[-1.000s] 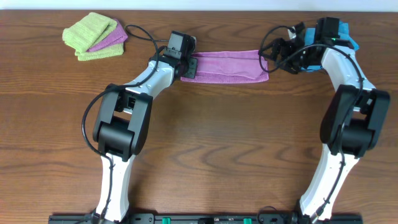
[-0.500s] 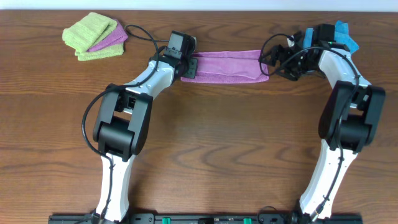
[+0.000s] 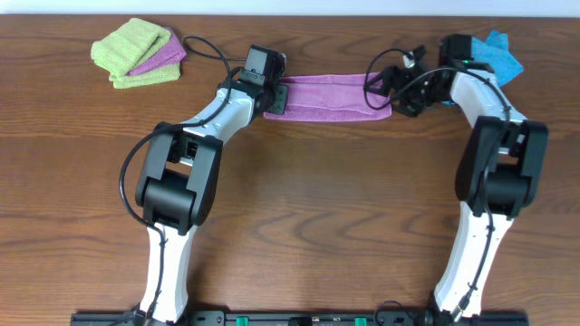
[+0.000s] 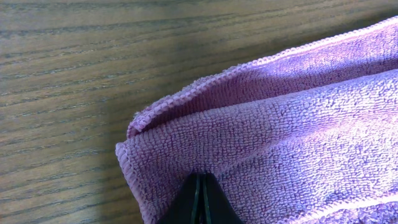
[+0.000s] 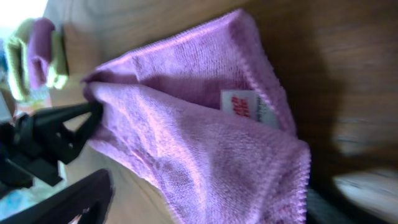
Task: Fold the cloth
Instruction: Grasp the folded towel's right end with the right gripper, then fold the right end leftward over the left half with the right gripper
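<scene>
The purple cloth [image 3: 331, 95] lies folded into a long strip at the back of the table. My left gripper [image 3: 275, 98] is at its left end. In the left wrist view its fingertips [image 4: 199, 178] are pressed together on the cloth [image 4: 280, 124], whose edge puckers around them. My right gripper [image 3: 388, 86] is at the right end. In the right wrist view its jaws [image 5: 205, 196] stand wide apart with the cloth's end [image 5: 186, 124] between them. The white tag [image 5: 241, 104] shows inside the fold. The left gripper [image 5: 56, 134] shows black at the far end.
A stack of lime-green cloths with a small purple one between them [image 3: 136, 52] lies at the back left, also in the right wrist view [image 5: 34, 53]. A bright blue cloth [image 3: 498, 52] lies at the back right behind the right arm. A black cable [image 3: 204, 50] runs near the left gripper.
The right gripper has moved left from beside the blue cloth onto the cloth's right end. The left arm and the cloth have not visibly moved.
</scene>
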{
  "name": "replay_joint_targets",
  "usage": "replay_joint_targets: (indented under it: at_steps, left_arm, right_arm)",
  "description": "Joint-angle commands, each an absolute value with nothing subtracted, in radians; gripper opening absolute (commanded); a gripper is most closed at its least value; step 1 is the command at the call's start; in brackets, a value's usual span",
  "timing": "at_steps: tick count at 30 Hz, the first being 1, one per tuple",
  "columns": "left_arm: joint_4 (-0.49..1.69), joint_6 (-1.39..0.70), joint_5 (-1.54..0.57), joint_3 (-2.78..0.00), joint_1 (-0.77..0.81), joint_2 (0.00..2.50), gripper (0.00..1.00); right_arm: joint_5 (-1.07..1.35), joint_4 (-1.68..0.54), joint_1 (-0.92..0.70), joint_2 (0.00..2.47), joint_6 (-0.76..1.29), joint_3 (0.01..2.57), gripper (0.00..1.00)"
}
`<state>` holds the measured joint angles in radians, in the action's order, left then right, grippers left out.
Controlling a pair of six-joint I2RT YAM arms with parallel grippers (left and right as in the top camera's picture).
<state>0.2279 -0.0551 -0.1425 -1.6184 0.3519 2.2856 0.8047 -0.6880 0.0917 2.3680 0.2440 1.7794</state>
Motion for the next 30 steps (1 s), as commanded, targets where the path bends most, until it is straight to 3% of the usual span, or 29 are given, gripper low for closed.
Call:
replay_joint_targets:
  at_steps: [1,3,4,11,15,30]
  left_arm:
    - [0.26,-0.056,-0.158,-1.613,0.368,2.328,0.06]
    - [0.262,-0.056,-0.158,-1.613,0.368,2.328,0.06]
    - [0.262,-0.056,-0.158,-1.613,0.368,2.328,0.06]
    - [0.262,-0.056,-0.158,-1.613,0.368,2.328,0.06]
    - [0.262,-0.055,-0.158,-1.613,0.368,2.328,0.06]
    - [0.265,-0.06,-0.158,-1.613,0.368,2.328,0.05]
  right_arm:
    - [0.764,-0.696,0.075,2.417,0.258,1.776,0.74]
    - [0.759,-0.695,0.078,2.417,0.258,1.776,0.57]
    - [0.759,-0.694,0.082,2.417,0.258,1.776,0.39]
    - [0.737,-0.692,0.095,2.417,0.258,1.776,0.26]
    - [0.737,-0.686,0.095,2.416,0.258,1.777,0.02]
    - [0.794,-0.715,0.048,2.339,0.265,1.882,0.01]
